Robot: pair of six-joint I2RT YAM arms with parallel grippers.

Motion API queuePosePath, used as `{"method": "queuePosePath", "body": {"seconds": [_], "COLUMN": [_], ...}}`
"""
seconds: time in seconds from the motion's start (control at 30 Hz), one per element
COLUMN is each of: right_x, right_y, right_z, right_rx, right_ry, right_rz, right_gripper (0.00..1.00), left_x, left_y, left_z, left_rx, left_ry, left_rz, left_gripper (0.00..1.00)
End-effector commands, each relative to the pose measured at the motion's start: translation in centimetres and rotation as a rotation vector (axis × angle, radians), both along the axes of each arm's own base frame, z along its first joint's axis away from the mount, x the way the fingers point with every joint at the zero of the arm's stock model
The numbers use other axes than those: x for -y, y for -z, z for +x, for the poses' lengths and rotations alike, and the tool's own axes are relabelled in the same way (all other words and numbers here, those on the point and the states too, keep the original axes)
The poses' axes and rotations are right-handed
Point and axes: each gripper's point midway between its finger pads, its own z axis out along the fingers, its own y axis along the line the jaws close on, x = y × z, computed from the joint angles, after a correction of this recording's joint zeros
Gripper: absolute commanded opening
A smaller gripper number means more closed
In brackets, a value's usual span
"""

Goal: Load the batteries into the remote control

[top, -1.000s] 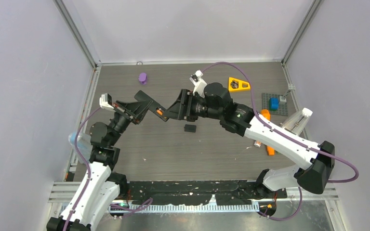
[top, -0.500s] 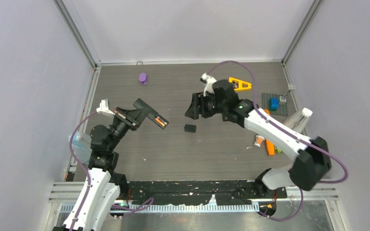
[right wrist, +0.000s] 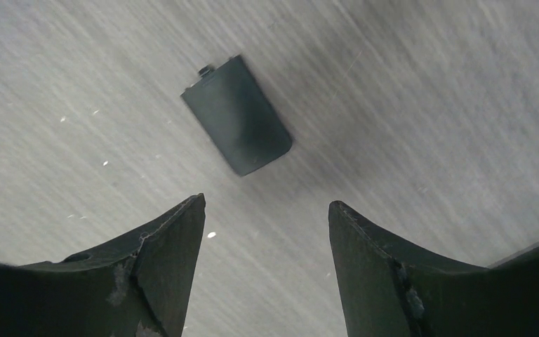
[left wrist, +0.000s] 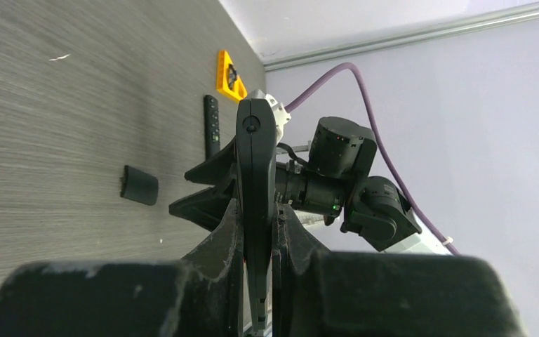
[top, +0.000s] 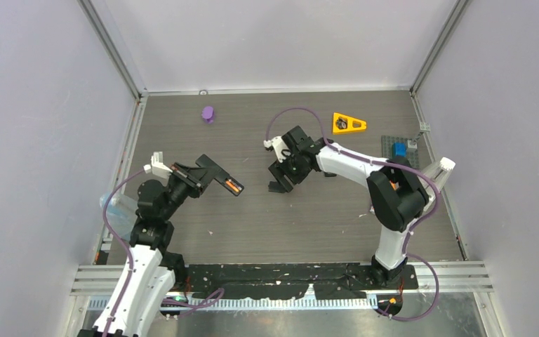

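Holding: my left end effector (left wrist: pixel 256 209) is clenched on the black remote (left wrist: pixel 255 140), pinching it across its thin body. It is lifted off the counter (top: pixel 323 232), with the open bay facing up in the top view.
Batteries: the orange batteries (top: pixel 233 186) show inside the bay near the remote's far end. They look seated to me, but they are too small to count or to check which way they face.
Right end effector (right wrist: pixel 267 205): released and empty, jaws spread, hovering low over a small dark cover piece (right wrist: pixel 238 116) that lies flat on the counter. The piece sits just ahead of the fingertips, touching neither.
Cover piece: a rounded rectangle with a small tab on one short end. I judge it to be the battery door.
Step in hand: I read this as lining up to pick the door, with the loading itself near done.
Handling, door: probably light, stiff, smooth plastic that lies very low, so it is likely to skate if one finger lands first. I'd take it across the long edges at mid-length, clear of the tab.
Handling, batteries: light, hard and round, so they may roll out if the remote tips. I'd keep the bay facing up.
Risk: fingers scraping the counter, or the door flipping.
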Motion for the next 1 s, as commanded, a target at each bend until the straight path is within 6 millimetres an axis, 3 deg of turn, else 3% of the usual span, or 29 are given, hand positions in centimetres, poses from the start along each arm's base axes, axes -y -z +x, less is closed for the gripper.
{"method": "queuePosePath", "body": {"seconds": [0.0,0.47,0.77,0.97], "right_x": [-0.9,-3.0,-1.4,-1.6], "right_y": [-0.3,2.6,4.9,4.7], "right_z": [2.8,3.0,1.5,1.7], "right_rx": [0.111,0.098,-0.007,-0.019], "right_ry": [-0.130,-0.221,-0.208,-0.169], "right_rz": [-0.045,-0.125,-0.234,-0.239], "right_gripper": [0.71,0.72,0.52,0.37], "left_x": [-0.2,-0.6,-1.1,-1.1], "left_y": [-1.1,-1.2,-1.2,-1.1], "left_z": [0.7,1.8,2.2,2.5], "left_rx": [0.032,0.024,0.026,0.025], "left_ry": [-0.004,0.004,0.005,0.017], "left_rz": [0.018,0.017,0.018,0.017], "left_gripper": [0.00,0.00,0.00,0.00]}}
